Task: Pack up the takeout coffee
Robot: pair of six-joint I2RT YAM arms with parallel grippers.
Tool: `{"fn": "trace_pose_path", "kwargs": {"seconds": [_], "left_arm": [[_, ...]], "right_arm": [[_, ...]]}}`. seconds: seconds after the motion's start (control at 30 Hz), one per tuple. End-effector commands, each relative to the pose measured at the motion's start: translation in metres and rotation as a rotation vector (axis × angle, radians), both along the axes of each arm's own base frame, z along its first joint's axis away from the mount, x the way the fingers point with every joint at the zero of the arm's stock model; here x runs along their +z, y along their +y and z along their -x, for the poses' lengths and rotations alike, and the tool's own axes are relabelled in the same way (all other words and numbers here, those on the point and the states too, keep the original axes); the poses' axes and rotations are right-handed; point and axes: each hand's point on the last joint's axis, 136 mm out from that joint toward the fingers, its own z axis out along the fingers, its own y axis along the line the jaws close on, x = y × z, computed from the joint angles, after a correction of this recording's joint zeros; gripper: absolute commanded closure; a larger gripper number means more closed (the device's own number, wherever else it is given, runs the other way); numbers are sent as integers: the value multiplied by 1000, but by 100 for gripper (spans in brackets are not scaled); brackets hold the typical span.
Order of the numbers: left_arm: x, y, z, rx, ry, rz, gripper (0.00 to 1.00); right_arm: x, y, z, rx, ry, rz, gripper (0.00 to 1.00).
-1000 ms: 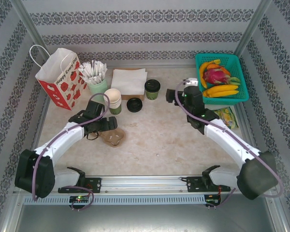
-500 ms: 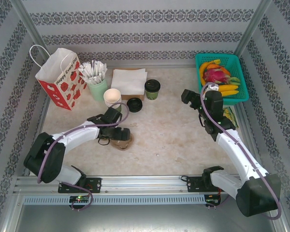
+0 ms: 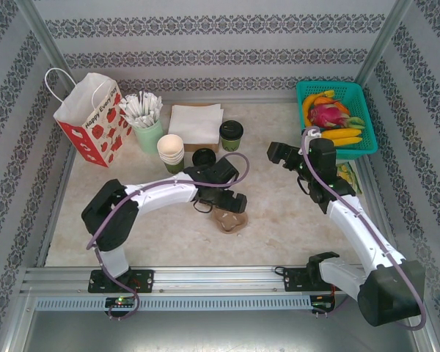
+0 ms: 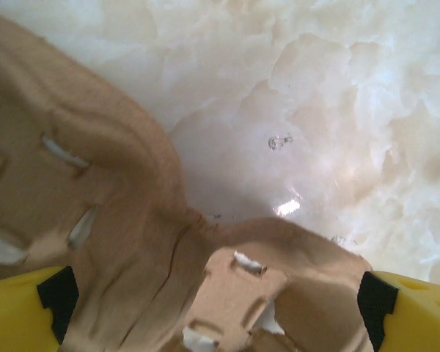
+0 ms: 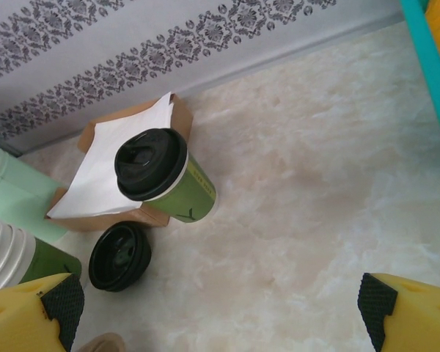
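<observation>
The takeout coffee (image 3: 231,135), an olive-green cup with a black lid (image 5: 150,163), stands upright at the back centre beside the napkins. My right gripper (image 3: 279,154) hangs open to its right, well apart from it, nothing between its fingers (image 5: 220,312). My left gripper (image 3: 231,207) is at the table's middle with its jaws wide. A brown pulp cup carrier (image 3: 231,221) lies below the open fingers.
A loose black lid (image 3: 204,157) and a stack of lidless cups (image 3: 171,150) sit left of the coffee. The white napkins (image 3: 196,121), a pale green cup of sticks (image 3: 148,132) and a red-and-white paper bag (image 3: 92,117) line the back left. A teal fruit basket (image 3: 337,152) stands back right.
My left gripper has swept right from the table's left side to its middle, and the carrier came with it. The right gripper drew back right, then edged left again.
</observation>
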Motion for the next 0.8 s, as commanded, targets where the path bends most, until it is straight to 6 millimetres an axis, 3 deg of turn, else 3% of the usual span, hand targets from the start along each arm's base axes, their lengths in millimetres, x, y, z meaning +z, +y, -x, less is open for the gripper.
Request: {"fn": "trace_pose_path", "kwargs": {"seconds": [0.0,0.13,0.27,0.5,0.63,0.77], "left_arm": [[29,37,1,37,-87,-84,0],[83,92,-23,208,-333,-123,0],[133,166,-41,511,-441,-96,0],[194,315,-35,1040,-500,-110,0],[222,356,-45,1156,-529,-27,0],[223,376,-65,1220,-423,107,0]], "right_arm": [[-1,3,2,25,-10,0,2],[-2,0,-1,-11,-29,-27,2],[1,6,-4,-7,-43,-72,2],[3,18,-7,28,-54,-85,2],[8,23,-10,30,-63,-104,2],[12,30,-11,47,-67,-107,2]]}}
